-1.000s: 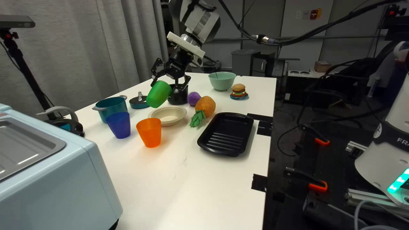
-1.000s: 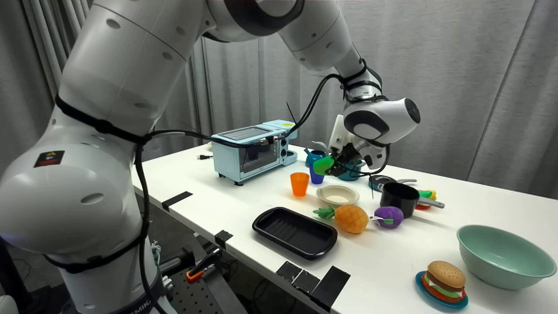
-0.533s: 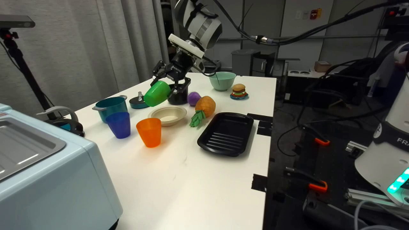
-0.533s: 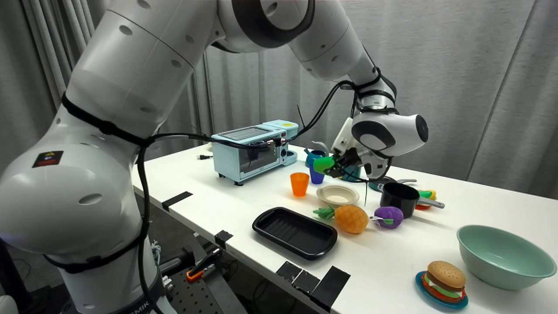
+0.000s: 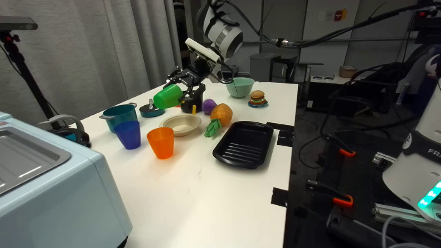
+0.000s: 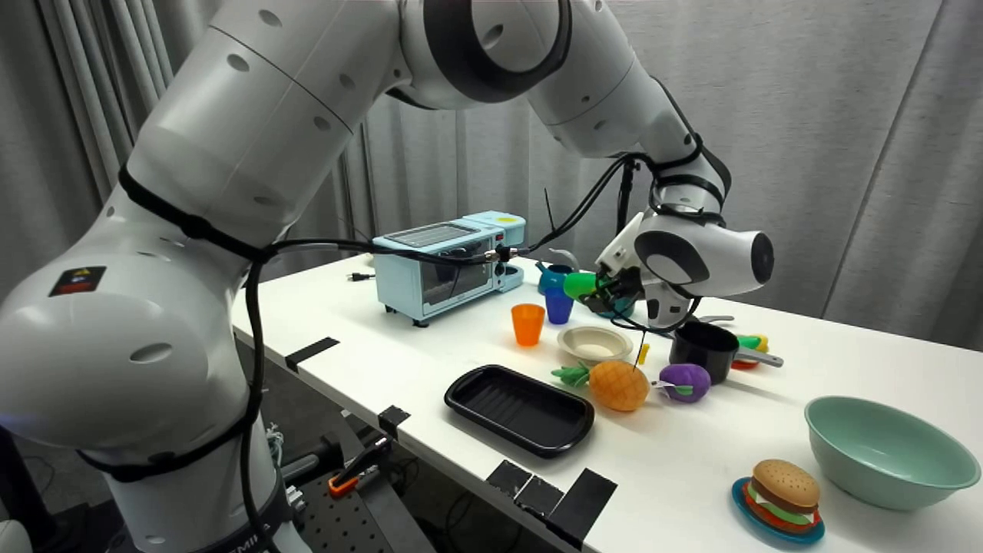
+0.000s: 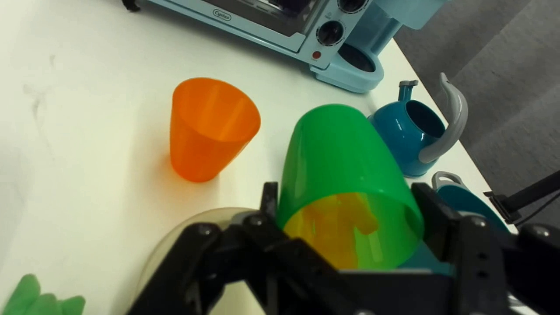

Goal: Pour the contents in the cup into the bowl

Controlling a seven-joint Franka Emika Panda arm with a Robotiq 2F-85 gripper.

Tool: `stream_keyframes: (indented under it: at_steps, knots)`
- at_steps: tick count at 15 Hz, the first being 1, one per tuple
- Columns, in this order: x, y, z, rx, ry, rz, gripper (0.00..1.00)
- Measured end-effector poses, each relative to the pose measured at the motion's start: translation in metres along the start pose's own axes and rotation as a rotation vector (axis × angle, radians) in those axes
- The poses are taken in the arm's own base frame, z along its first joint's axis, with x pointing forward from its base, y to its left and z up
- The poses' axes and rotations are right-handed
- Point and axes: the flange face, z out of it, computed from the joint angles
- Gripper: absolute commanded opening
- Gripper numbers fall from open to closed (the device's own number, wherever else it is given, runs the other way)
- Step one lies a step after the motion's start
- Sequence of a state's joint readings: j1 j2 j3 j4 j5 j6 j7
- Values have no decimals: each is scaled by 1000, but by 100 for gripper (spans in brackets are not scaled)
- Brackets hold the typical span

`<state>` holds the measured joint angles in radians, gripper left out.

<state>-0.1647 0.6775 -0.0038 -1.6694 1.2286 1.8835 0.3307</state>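
My gripper [image 7: 345, 197] is shut on the green cup [image 7: 337, 153], one finger on each side. The cup lies nearly on its side, its mouth toward the hand. Inside it in the wrist view are yellow-orange pieces [image 7: 337, 223]. The cup also shows in both exterior views [image 5: 167, 96] [image 6: 580, 286], in the air above table height. The shallow beige bowl [image 5: 182, 126] stands on the table, partly behind the left finger in the wrist view [image 7: 175, 245]. A yellow piece [image 5: 194, 110] shows by the bowl's rim, also in an exterior view [image 6: 643, 354]; I cannot tell whether it is falling or resting.
Around the bowl stand the orange cup [image 5: 161, 143], blue cup [image 5: 128, 135], teal pot [image 5: 119, 115], toy pineapple [image 5: 221, 115], purple toy [image 5: 208, 106] and black pan [image 6: 703, 349]. A black tray [image 5: 244, 144], mint bowl [image 6: 891, 453] and toaster oven [image 6: 449, 261] also stand there.
The held cup has tilted further toward level, its base rising. The wrist has swung right in both exterior views. The yellow piece by the bowl was not visible in the earlier frames.
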Motion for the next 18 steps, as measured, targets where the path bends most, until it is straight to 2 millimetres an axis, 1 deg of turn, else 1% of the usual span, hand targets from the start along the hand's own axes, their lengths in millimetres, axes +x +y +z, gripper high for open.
stream_keyframes:
  at_steps: [4,7,18]
  knots:
    - [9,7,8,13,-13,45,50]
    - [12,8,9,19,-18,65,50]
    - [8,10,14,-1,-114,71,50]
